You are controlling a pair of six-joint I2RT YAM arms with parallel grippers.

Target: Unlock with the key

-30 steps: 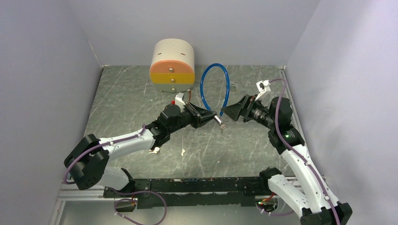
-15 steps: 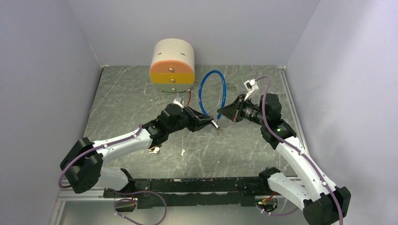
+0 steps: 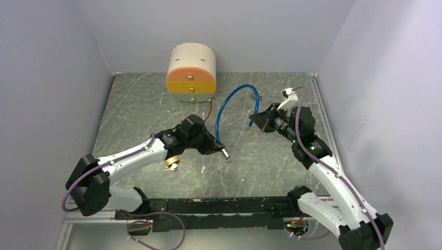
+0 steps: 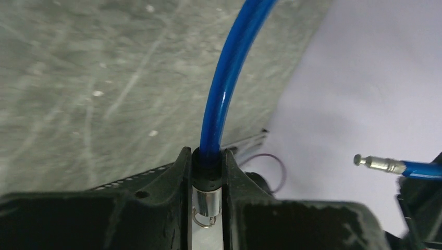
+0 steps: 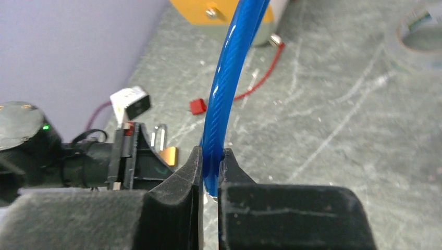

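Observation:
A blue cable (image 3: 229,101) arcs over the table between my two grippers. My left gripper (image 3: 220,149) is shut on the lock barrel (image 4: 207,200), black collar above and silver body below, with the blue cable (image 4: 229,78) rising from it. A thin wire ring hangs under the barrel; the key itself is hidden. My right gripper (image 3: 254,119) is shut on the cable (image 5: 229,67) near its other end. The metal pin (image 4: 378,164) on that end is free in the air, apart from the barrel.
A tan and orange rounded box (image 3: 191,67) stands at the back. A red wire (image 3: 209,109) runs from it. A clear tape roll (image 5: 422,31) lies behind the right gripper. A small orange piece (image 3: 172,162) lies under the left arm. Walls close in on three sides.
The right gripper has shut on the cable end. The pin has come out of the barrel, and the closed loop has opened as the left gripper drew back toward the near left.

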